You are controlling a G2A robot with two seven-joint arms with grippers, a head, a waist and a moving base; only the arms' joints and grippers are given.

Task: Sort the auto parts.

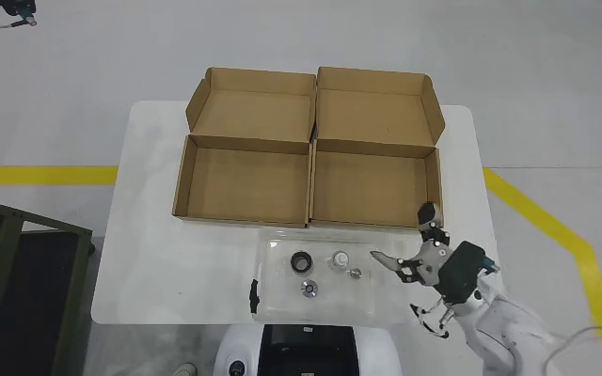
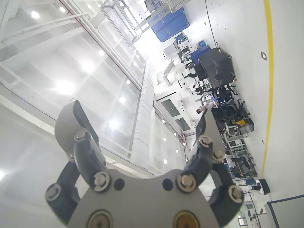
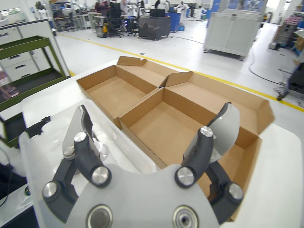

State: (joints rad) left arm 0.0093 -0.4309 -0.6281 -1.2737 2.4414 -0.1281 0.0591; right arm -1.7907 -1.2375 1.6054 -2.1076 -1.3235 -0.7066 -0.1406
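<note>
1. Four parts lie in one clear tray [image 1: 278, 297] at the front of the desk [image 1: 150, 244]: a black ring [image 1: 302, 260], a white piece [image 1: 340, 258], a small metal piece [image 1: 356, 274] and a round metal disc [image 1: 308, 289], each apart from the others
2. One black strip [image 1: 253, 294] sits at the tray's left end
3. Two open cardboard boxes stand side by side just behind the tray, the left box [image 1: 243, 183] and the right box [image 1: 372, 188], touching, with lids folded back
4. The right pincer [image 1: 404, 235] hangs over the tray's right end, near the right box's front corner, its two fingers wide apart and gripping nothing
5. The left pincer [image 2: 137, 112] points up at the hall ceiling, its fingers also apart
</note>
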